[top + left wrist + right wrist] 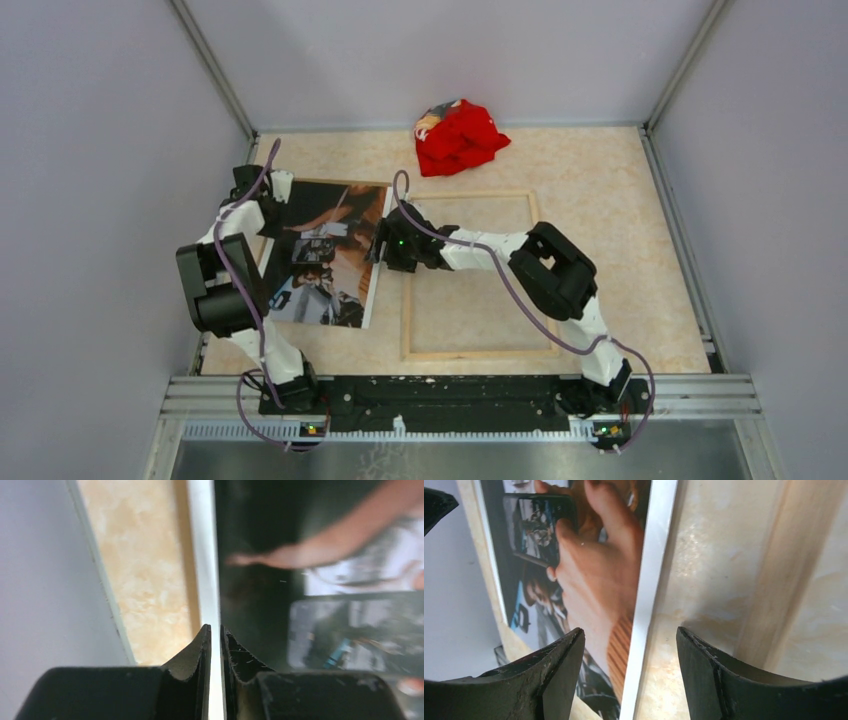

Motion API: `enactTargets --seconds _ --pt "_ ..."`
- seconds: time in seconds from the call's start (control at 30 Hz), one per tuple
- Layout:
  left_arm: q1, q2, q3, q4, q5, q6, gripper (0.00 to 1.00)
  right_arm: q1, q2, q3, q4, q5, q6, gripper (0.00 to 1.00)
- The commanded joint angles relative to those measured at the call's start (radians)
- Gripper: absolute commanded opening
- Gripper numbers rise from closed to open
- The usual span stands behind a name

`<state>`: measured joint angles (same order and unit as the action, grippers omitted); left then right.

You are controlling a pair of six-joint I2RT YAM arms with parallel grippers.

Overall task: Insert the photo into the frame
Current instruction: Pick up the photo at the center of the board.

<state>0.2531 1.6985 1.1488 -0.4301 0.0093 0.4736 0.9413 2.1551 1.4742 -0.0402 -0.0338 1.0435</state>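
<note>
Left end effector [216,630] is shut above the far-left border of the photo [325,255]; right end effector [630,630] is spread astride its right border. Photo lies just left of the frame [470,352]; a level, joint lift is advised.

A crumpled red cloth [458,137] lies at the far edge of the beige tabletop [600,170].

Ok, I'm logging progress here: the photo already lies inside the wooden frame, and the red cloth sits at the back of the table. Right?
Not quite. The photo lies on the table left of the frame, apart from it; the frame holds nothing. The top view shows this. The red cloth does sit at the back.
</note>
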Motion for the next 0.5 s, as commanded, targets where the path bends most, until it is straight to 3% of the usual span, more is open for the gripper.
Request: enactTargets --seconds 0.0,0.47 --pt "0.036 0.068 0.025 0.140 -0.146 0.006 0.18 -0.013 -0.006 0.071 -0.102 0.092 -0.051 0.68" --pt "0.031 0.131 -0.033 0.264 -0.176 -0.008 0.18 -0.034 0.045 0.080 -0.072 0.085 -0.038 0.68"
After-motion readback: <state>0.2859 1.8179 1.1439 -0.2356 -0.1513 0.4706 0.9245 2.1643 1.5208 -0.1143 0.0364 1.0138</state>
